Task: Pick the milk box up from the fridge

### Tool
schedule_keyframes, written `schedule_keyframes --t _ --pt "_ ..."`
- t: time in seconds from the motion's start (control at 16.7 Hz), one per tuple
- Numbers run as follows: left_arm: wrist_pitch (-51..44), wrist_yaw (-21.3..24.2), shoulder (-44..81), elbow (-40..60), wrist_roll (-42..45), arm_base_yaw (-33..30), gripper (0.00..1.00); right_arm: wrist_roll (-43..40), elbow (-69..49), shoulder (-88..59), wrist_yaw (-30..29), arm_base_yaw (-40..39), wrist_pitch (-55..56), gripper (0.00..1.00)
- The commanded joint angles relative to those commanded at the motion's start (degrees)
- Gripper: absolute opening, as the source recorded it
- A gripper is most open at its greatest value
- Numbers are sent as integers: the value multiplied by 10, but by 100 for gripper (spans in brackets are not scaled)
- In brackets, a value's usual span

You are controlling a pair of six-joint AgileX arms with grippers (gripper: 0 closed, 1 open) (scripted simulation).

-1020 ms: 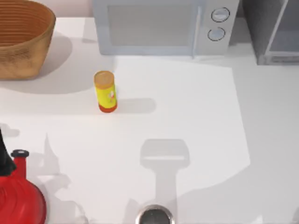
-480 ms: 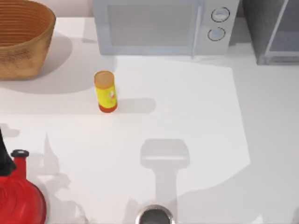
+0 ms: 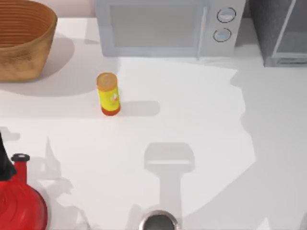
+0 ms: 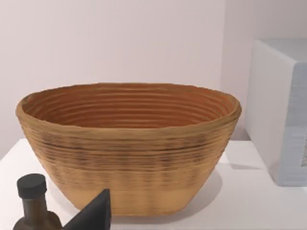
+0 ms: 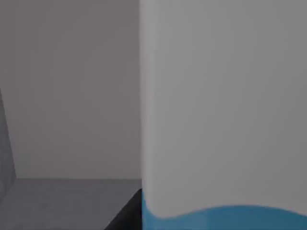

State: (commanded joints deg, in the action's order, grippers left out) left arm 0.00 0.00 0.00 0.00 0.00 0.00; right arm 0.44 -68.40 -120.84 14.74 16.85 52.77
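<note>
**Carton close in front of right gripper, inside fridge**

Directly ahead of the right gripper (image 5: 125, 216), very near: one milk box (image 5: 225, 110), flat smooth face, white above and a light blue band below, cut off on three sides. Behind and beside it, plain grey inner walls and matte grey floor of the fridge (image 5: 67, 96). Impossible to tell how the right gripper is set; just a dark wedge at the picture edge, touching or apart from the carton not clear.

Left gripper (image 4: 96, 214) parked well apart from the fridge, showing one dark pointed tip, so its state cannot be told. Ahead of it, one woven basket (image 4: 129, 143), oval, ribbed, tan outside and orange-brown inside. Just beside it, one dark glass bottle (image 4: 34, 213) with a black cap, lower part cut off.

On the white table (image 3: 201, 120), from above: one light grey microwave (image 3: 158, 26) with two round knobs (image 3: 226, 15), one yellow cylindrical canister (image 3: 108, 93) standing upright, one glossy red kettle (image 3: 19, 201) partly cut off, one round metal thing (image 3: 156, 223) hard to make out.
</note>
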Motion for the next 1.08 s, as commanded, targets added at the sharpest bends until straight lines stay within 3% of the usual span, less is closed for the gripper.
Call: schedule_keyframes --t 0.3,0.78,1.08 --pt "0 0 0 0 0 0 100 -2 24 17 3 6 10 0" --pt "0 0 0 0 0 0 100 2 238 147 44 42 85 0" --pt "0 0 0 0 0 0 100 3 251 154 47 42 91 0"
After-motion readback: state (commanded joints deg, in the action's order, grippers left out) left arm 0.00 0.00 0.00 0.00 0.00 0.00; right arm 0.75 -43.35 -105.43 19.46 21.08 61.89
